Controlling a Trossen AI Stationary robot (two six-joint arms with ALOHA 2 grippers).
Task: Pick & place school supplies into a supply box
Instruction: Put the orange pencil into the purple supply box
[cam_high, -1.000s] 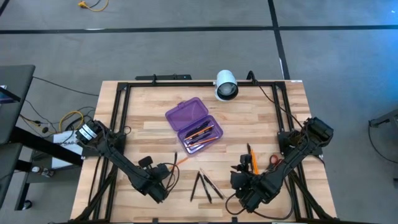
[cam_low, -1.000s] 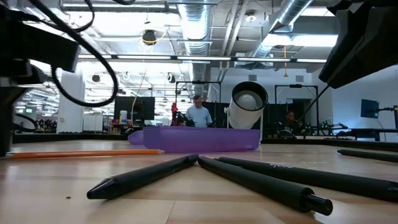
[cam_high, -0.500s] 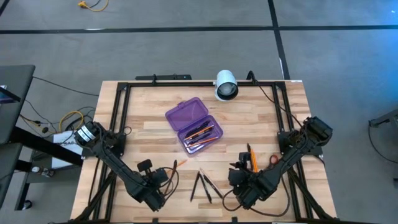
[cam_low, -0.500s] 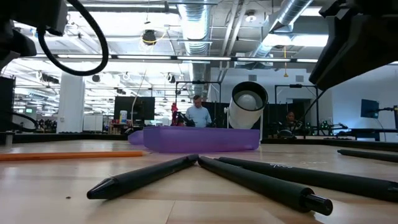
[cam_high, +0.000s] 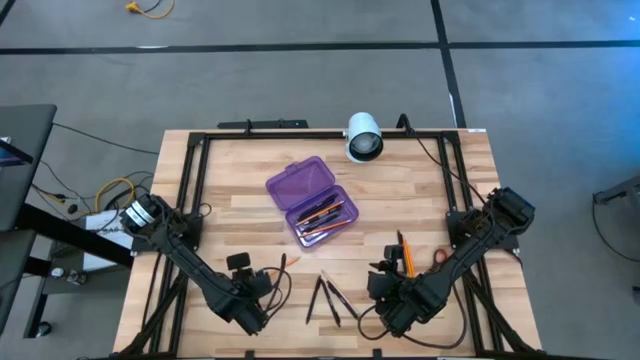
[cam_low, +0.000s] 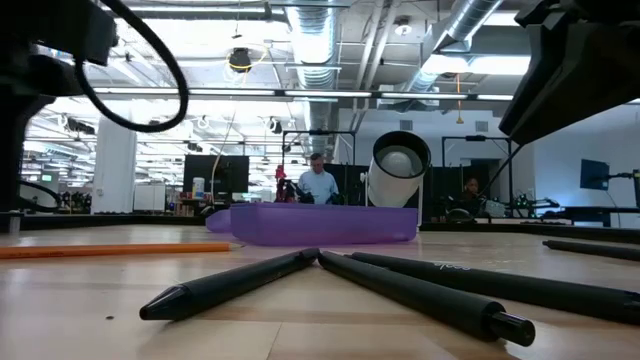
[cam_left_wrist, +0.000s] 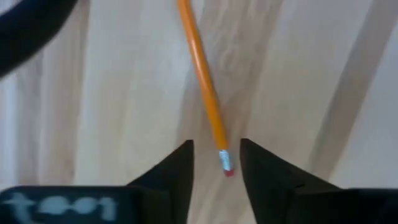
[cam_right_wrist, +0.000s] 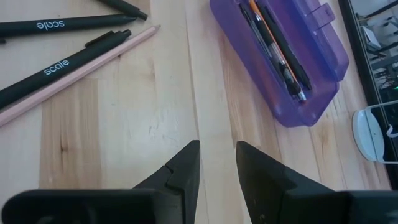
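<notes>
Left gripper (cam_left_wrist: 216, 163) — mine, low over the near-left part of the table (cam_high: 240, 200), fingers parted a little, holding nothing. The eraser end of an orange pencil (cam_left_wrist: 202, 84) lies flat on the wood right between the fingertips, lined up for a pinch.

Right gripper (cam_right_wrist: 216, 163) — also mine, near the front edge on the right, fingers narrowly apart and empty, pointing toward the box; it seems to be waiting its turn.

Pencil case (cam_high: 312, 200) — purple, mid-table, lid swung open so things can be dropped straight in. A few pens and orange pencils already lie lengthwise inside.

Black pens (cam_high: 325, 298) — loose in a fan on the wood between my two grippers, with one pale pencil (cam_right_wrist: 78, 68) beside them.

Scissors (cam_high: 441, 258) — orange handles, right side of the table; two pencils (cam_high: 406, 256) just beside them, though my arm partly hides that spot, so the count is a guess.

Lamp (cam_high: 363, 137) — white, at the far edge; not for packing.
</notes>
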